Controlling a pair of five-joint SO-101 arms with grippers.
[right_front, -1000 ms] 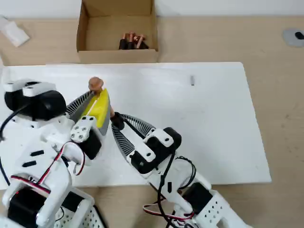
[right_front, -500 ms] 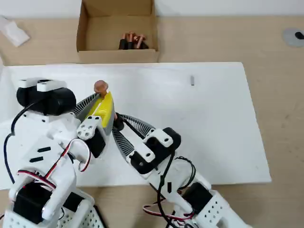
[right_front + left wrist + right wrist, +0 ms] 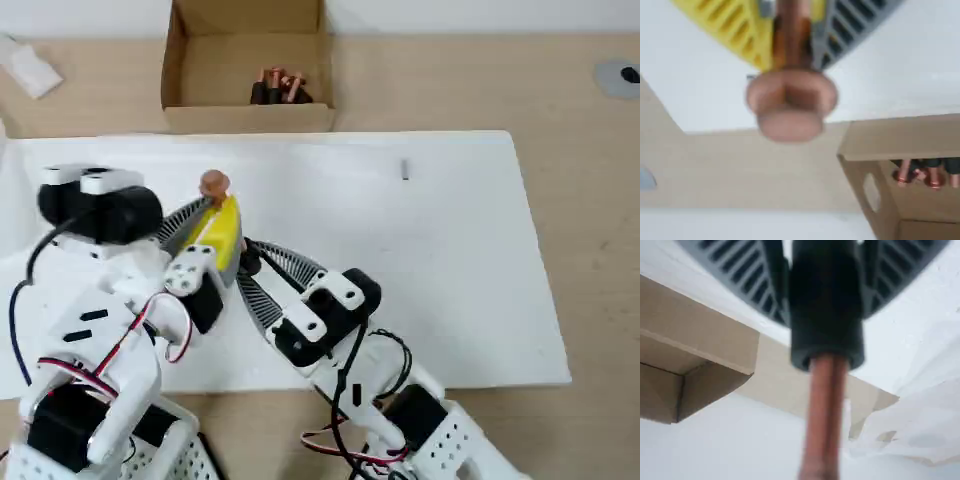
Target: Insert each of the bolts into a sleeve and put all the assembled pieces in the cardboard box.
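My left gripper (image 3: 214,212), with one yellow and one grey finger, is shut on a copper bolt (image 3: 213,184) whose round head points toward the cardboard box (image 3: 177,70). In the left wrist view the bolt head (image 3: 791,102) juts out past the left gripper (image 3: 791,45). My right gripper (image 3: 247,258) is shut on a black sleeve (image 3: 826,315), right beside the left gripper. The bolt's copper shaft (image 3: 825,415) runs into the sleeve's mouth. Several assembled pieces (image 3: 279,86) lie in the box, also showing as copper heads (image 3: 920,176).
Both arms stand on a white mat (image 3: 440,260) over a wooden table. The open box sits beyond the mat's far edge. A small grey item (image 3: 405,170) lies on the mat. A white object (image 3: 30,68) rests at the far left.
The left arm has shifted right with the bolt, bringing it close against the right gripper's sleeve. The right arm has stayed still.
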